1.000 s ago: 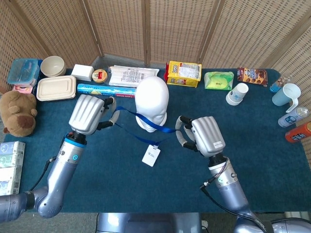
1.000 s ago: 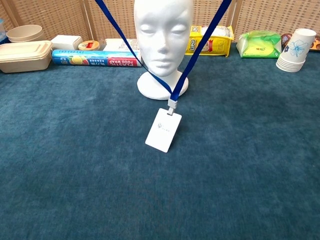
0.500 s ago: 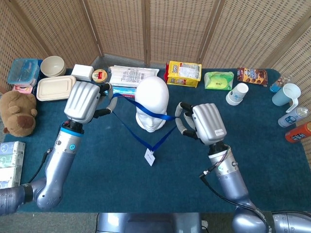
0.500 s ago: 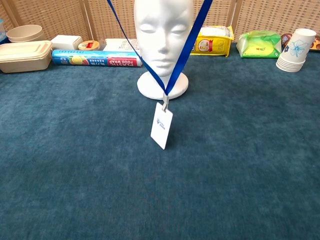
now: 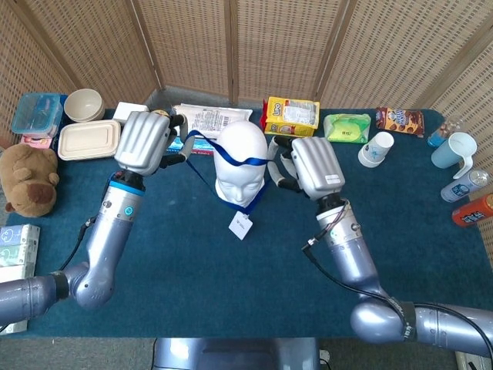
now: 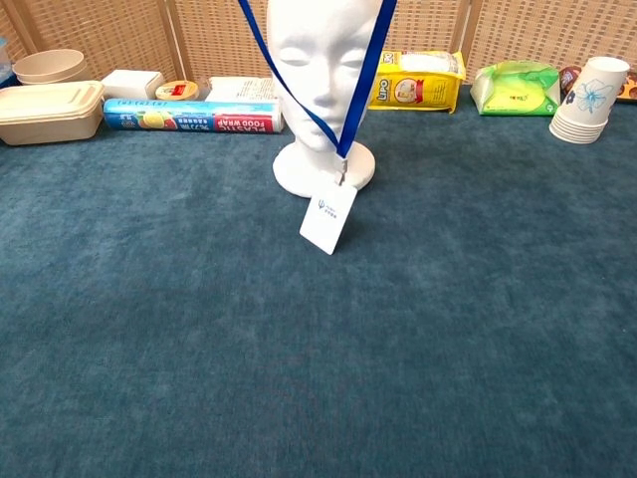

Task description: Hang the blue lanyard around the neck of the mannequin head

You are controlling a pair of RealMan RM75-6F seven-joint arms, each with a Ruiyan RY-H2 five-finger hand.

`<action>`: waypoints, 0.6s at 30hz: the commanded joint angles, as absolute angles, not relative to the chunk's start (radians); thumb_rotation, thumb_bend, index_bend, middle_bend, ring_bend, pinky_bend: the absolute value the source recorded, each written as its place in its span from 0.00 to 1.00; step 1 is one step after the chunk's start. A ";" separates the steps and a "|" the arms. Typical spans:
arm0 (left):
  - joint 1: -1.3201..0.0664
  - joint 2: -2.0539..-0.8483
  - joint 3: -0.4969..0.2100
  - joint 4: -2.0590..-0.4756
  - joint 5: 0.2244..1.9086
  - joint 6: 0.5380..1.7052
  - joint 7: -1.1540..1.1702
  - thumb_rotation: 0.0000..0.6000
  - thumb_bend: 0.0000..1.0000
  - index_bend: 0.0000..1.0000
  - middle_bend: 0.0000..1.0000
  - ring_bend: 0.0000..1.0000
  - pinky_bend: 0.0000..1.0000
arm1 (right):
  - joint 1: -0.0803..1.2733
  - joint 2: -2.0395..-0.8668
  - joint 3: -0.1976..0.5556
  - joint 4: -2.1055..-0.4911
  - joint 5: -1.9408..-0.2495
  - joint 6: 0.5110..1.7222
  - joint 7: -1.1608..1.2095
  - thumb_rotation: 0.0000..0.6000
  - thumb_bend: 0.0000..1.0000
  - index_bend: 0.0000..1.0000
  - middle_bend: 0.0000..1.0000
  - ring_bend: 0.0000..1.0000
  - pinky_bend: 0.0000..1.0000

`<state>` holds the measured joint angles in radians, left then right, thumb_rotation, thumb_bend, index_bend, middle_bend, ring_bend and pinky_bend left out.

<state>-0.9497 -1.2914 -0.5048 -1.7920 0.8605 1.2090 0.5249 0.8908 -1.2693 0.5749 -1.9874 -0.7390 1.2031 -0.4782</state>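
The white mannequin head (image 5: 241, 168) (image 6: 324, 70) stands upright at the middle of the table. The blue lanyard (image 5: 245, 161) (image 6: 359, 95) is stretched across its forehead and hangs down in front of the face, and its white badge (image 5: 240, 225) (image 6: 328, 215) dangles just off the cloth. My left hand (image 5: 145, 141) holds the strap on the head's left. On the other side my right hand (image 5: 306, 166) holds the strap close by the head. Neither hand appears in the chest view.
Behind the head lie a plastic-wrap box (image 6: 189, 116), a yellow packet (image 6: 418, 81) and a green pack (image 6: 513, 88). Paper cups (image 6: 589, 101), food containers (image 5: 88, 139), a bowl (image 5: 83, 104) and a teddy bear (image 5: 27, 179) line the table's sides. Bottles (image 5: 470, 198) stand at the far right.
Both hands rose and moved back toward the mannequin head, carrying the lanyard loop up from its neck front to its forehead. The badge rose a little and swung closer to the base.
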 commanded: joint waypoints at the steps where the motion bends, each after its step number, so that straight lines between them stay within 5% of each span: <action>1: -0.991 -1.323 -0.518 -1.734 0.825 1.190 0.530 0.88 0.47 0.67 1.00 1.00 1.00 | 0.947 -1.281 0.594 -1.917 -0.675 1.166 -0.485 0.99 0.51 0.65 0.94 1.00 1.00; 18: -1.116 -1.473 -0.519 -1.413 0.749 1.105 0.472 0.88 0.47 0.67 1.00 1.00 1.00 | 1.105 -1.340 0.582 -1.605 -0.528 1.056 -0.476 0.99 0.51 0.65 0.95 1.00 1.00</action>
<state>-1.1011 -1.4513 -0.5209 -1.4440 0.7591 1.1187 0.4845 1.0877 -1.3281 0.5906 -1.6310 -0.5416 1.0642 -0.4711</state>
